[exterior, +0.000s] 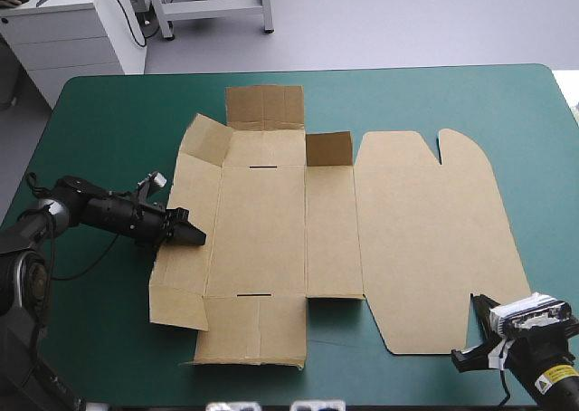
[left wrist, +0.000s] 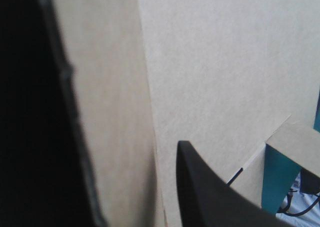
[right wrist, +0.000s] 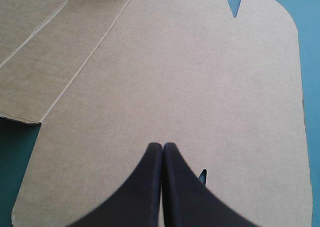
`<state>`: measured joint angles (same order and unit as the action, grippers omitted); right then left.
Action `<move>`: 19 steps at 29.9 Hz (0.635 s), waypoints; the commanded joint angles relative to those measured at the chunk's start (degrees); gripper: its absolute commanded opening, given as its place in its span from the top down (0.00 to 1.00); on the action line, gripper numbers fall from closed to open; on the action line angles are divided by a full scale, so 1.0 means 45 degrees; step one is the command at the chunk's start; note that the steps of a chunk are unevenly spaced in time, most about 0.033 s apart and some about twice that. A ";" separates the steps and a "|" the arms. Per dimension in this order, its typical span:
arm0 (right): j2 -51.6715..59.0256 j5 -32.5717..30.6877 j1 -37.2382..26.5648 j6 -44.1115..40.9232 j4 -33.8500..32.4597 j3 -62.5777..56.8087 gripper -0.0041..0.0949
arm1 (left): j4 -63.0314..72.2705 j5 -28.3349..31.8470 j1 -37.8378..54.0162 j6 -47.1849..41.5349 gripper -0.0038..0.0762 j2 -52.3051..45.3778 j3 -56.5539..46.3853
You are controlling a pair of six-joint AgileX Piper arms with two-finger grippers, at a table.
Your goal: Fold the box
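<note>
The right gripper (exterior: 466, 358) sits at the table's 5 o'clock. Its black fingers (right wrist: 150, 187) are pressed together into one point and hold nothing, with the tip at the near edge of the rounded lid panel.

The left gripper (exterior: 188, 234) is at the box's 8 o'clock edge. Its fingers are apart, and a strip of the side panel is visible between them.

The box (exterior: 271, 230) is brown and lies flat at the centre of the teal-green table (exterior: 109, 112), with the lid toward 3 o'clock. Two flaps at 12 o'clock stand raised.
</note>
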<state>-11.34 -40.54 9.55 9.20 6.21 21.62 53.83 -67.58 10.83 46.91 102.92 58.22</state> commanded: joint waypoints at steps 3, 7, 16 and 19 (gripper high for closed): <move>-0.0201 0.0892 -0.0062 0.0098 0.0058 0.0290 0.98 | 0.0145 -0.1426 -0.0092 0.0103 0.96 -0.0507 0.0231; -0.0201 0.0892 -0.0062 0.0098 0.0058 0.0290 0.98 | -0.0360 -0.1182 -0.0408 0.0270 0.96 -0.0525 0.0354; -0.0201 0.0892 -0.0062 0.0098 0.0058 0.0290 0.98 | -0.5148 0.0002 -0.2627 -0.1708 0.96 -0.0804 0.3764; -0.0201 0.0892 -0.0062 0.0098 0.0058 0.0290 0.98 | -0.6841 0.0187 -0.3484 -0.1937 0.96 -0.0804 0.5428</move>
<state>-11.34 -40.54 9.55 9.20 6.21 21.62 28.37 -67.17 -1.81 39.29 102.39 75.77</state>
